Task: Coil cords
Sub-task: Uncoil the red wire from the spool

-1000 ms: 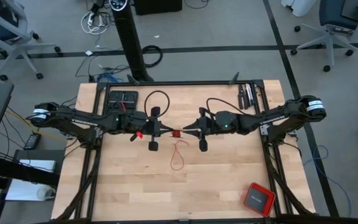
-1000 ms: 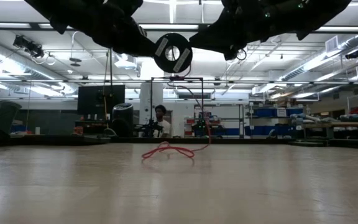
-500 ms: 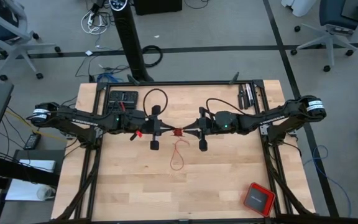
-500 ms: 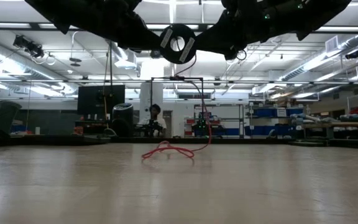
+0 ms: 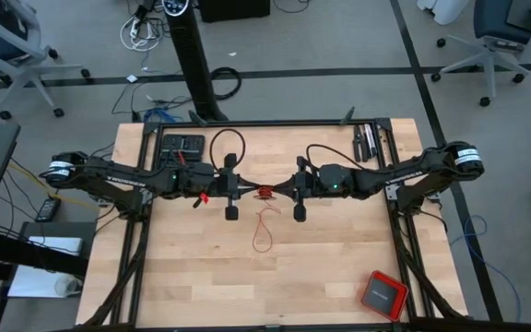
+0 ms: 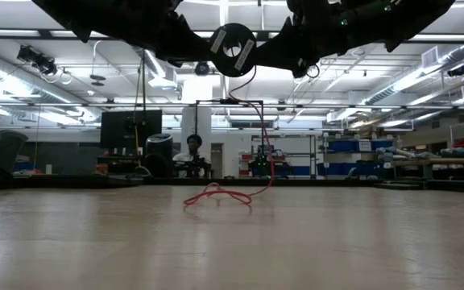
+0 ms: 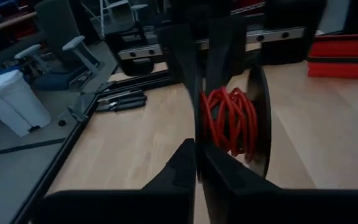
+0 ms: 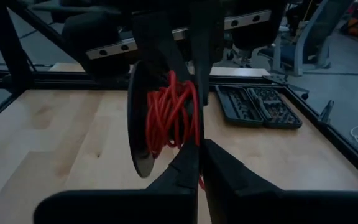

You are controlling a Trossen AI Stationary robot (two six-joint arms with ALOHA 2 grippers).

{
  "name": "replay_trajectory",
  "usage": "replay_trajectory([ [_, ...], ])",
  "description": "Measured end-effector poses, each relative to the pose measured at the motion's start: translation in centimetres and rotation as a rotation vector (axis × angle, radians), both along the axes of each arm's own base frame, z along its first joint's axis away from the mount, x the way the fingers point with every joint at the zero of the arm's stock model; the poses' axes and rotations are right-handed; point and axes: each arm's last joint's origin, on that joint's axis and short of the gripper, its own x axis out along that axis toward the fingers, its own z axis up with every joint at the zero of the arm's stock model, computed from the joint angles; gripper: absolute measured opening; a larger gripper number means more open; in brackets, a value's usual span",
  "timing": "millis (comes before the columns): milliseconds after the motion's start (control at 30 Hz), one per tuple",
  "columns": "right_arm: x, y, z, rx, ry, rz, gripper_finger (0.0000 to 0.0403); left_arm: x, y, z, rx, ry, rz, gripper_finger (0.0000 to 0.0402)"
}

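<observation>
A small dark spool (image 5: 265, 193) with thin red cord (image 7: 229, 121) wound on it hangs above the table's middle, between my two grippers. It shows as a round disc in the low view (image 6: 232, 50). The cord runs down from the spool (image 6: 262, 137) to loose loops (image 5: 264, 229) lying on the table, which also show in the low view (image 6: 216, 196). My left gripper (image 5: 250, 192) and my right gripper (image 5: 280, 192) are both shut on the spool from opposite sides. My left gripper pinches the rim of the spool's farther flange between its two fingers. The fingers lie level and come from the table's left. The spool is lifted clear of the table, on edge. My right gripper pinches the rim of the same flange (image 8: 199, 106) between its two fingers. The fingers lie level and come from the table's right. The spool is clear of the table, with cord trailing down from it.
A red square box (image 5: 383, 294) sits near the front right corner. A black bit case (image 5: 183, 146) lies at the far left and dark tools (image 5: 367, 140) at the far right. A person (image 6: 190, 153) sits beyond the table.
My left gripper has gone up a little. The spool has turned between the grippers and now sits higher. The cord hanging from it stands straighter. The loops on the table have stayed where they were.
</observation>
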Motion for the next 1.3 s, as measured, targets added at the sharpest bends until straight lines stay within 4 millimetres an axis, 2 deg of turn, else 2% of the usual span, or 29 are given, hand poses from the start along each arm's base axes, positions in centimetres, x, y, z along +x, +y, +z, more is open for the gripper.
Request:
replay_trajectory([
  [200, -0.1, 0.0, -0.4, -0.001, 0.043, 0.001, 0.0004, 0.0, 0.1, 0.0, 0.006, 0.005, 0.019, 0.0090],
  [333, -0.5, 0.0, -0.6, -0.024, 0.095, 0.009, 0.0003, -0.7, 0.2, 0.2, 0.018, 0.043, 0.059, 0.0113],
  [567, -1.2, -0.7, -0.1, -0.075, 0.131, 0.039, 0.0001, -2.3, 0.2, 0.9, -0.056, 0.075, 0.105, 0.0117],
  [733, -1.4, -2.1, 0.0, 0.027, 0.188, 0.081, 0.0001, -3.4, 0.1, 1.2, -0.175, 0.106, 0.088, 0.0117],
  [867, -0.6, -2.8, 1.1, 0.062, 0.227, 0.034, 0.0001, -3.4, 0.0, 1.0, -0.214, 0.117, 0.087, 0.0117],
  [1067, 0.4, -1.7, 2.8, 0.033, 0.181, 0.089, 0.0001, -3.1, 0.0, 0.8, -0.215, 0.114, 0.088, 0.0117],
  [1300, 1.1, -0.7, 2.5, -0.015, 0.166, 0.109, 0.0001, -2.8, 0.0, 1.4, -0.218, 0.052, 0.082, 0.0117],
])
